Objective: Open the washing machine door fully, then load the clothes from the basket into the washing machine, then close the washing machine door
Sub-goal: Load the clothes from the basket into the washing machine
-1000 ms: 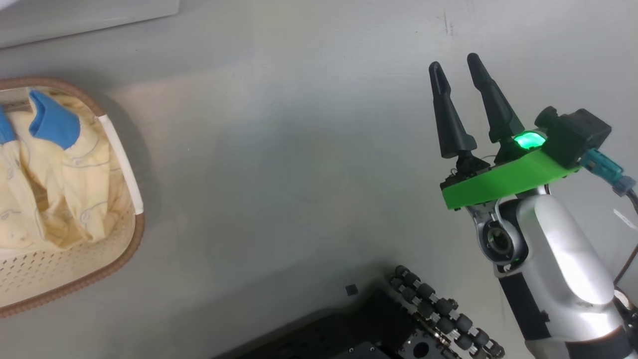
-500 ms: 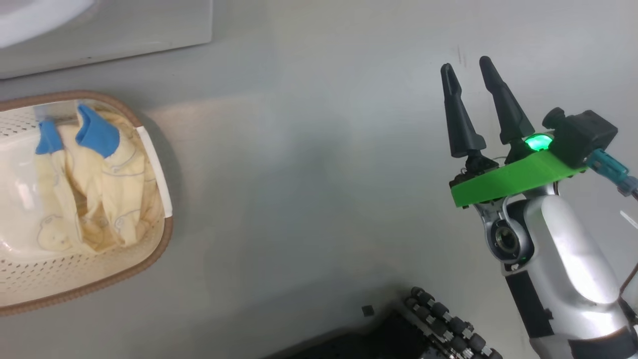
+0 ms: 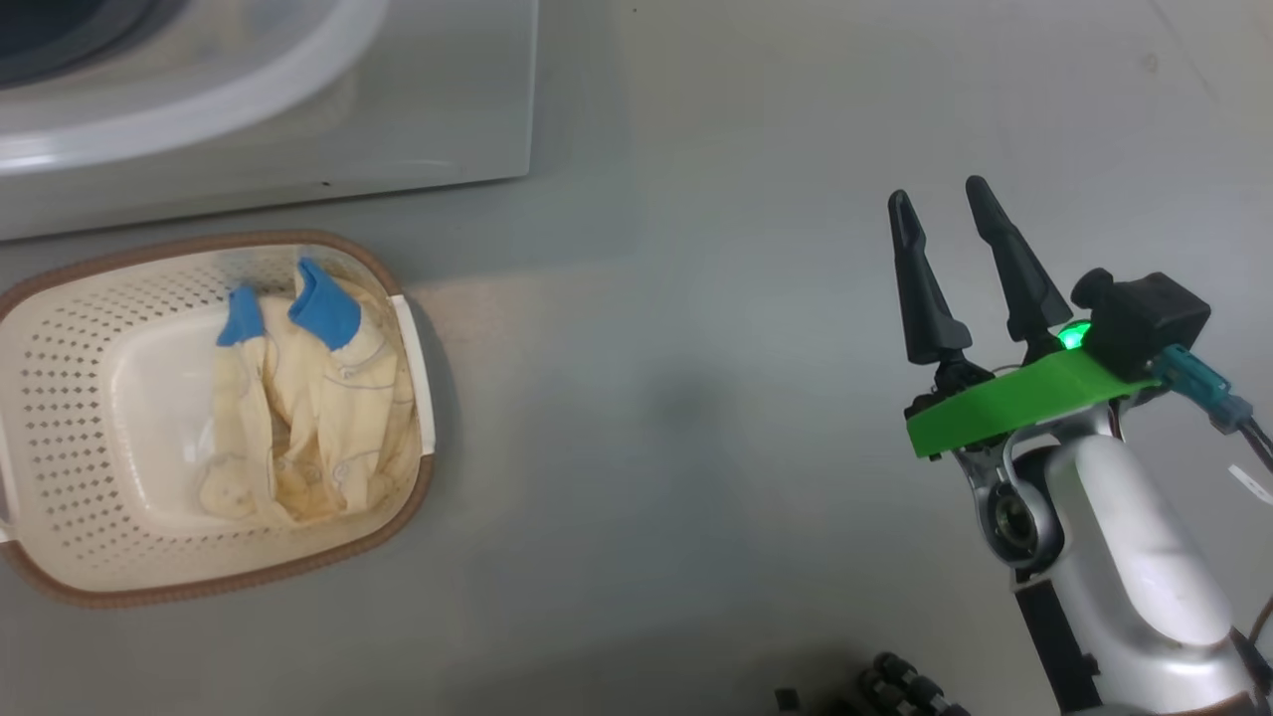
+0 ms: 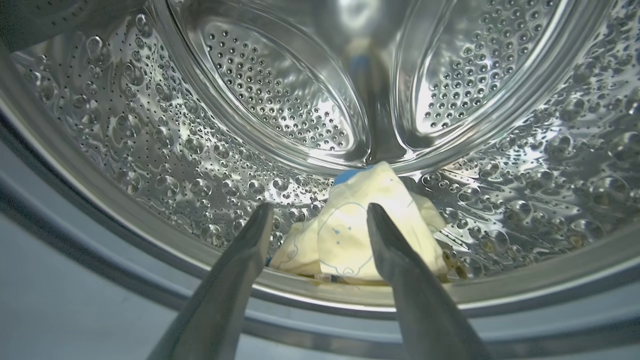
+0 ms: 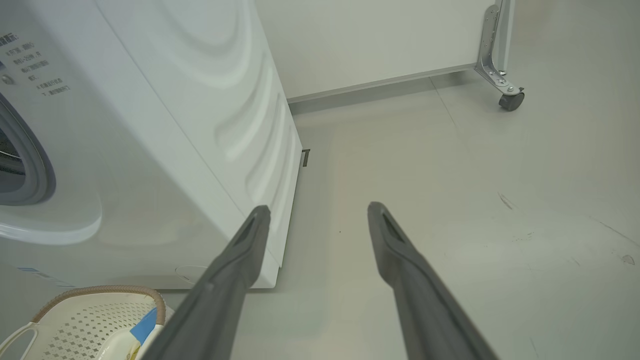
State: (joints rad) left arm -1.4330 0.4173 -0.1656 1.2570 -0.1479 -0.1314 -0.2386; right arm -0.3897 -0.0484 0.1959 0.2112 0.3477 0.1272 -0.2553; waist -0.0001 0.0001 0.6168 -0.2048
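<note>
The left gripper [image 4: 317,212] points into the washing machine's perforated steel drum [image 4: 280,95], its fingers spread and holding nothing. A cream-yellow garment [image 4: 350,225] with a blue cuff lies on the drum's bottom just beyond the fingertips, showing in the gap between them. The right gripper [image 3: 937,194] hovers over the grey floor [image 3: 646,398], fingers parted and empty, well apart from the basket [image 3: 60,298]. More cream-yellow clothes [image 3: 318,428] lie in the basket's right half. The basket stands just in front of the washing machine [image 3: 298,129].
</note>
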